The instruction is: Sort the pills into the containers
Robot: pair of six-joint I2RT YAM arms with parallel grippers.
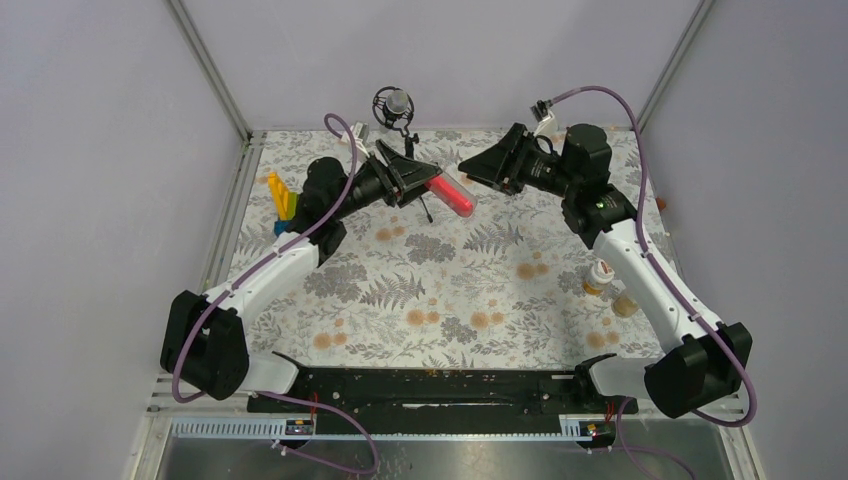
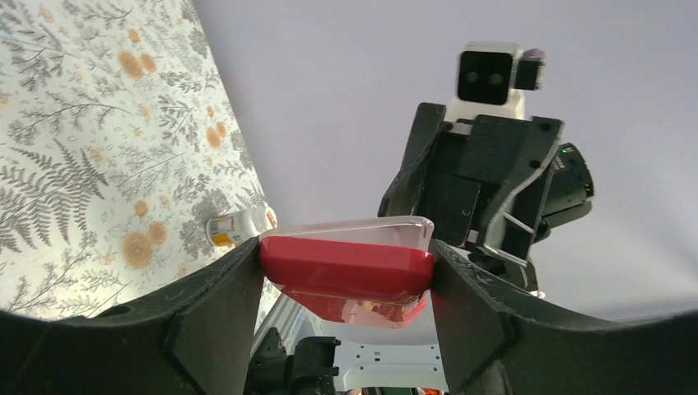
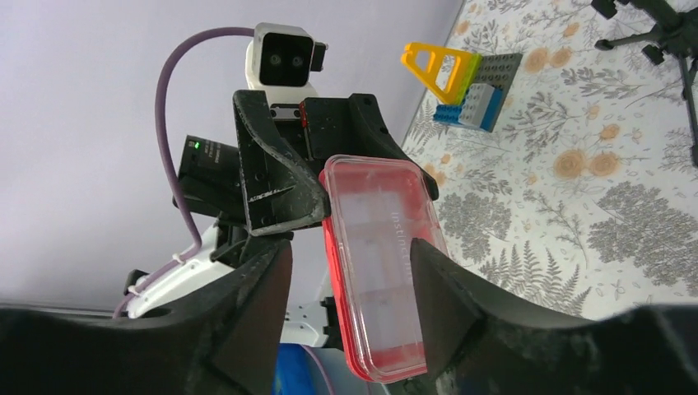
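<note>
Handover step, most likely: left tool (image 1: 425, 183) is clamped across the pink box (image 1: 452, 197), holding it tilted in the air over the middle of the table's far edge. Right tool (image 3: 350, 251) faces it, jaws apart, just short of the box's free end. White-capped bottle (image 1: 598, 278) and clear yellowish bottle (image 1: 626, 303) stand near the right edge. Pills can't be made out. Next move calls for the right tool to close on the box, then the left to let go.
</note>
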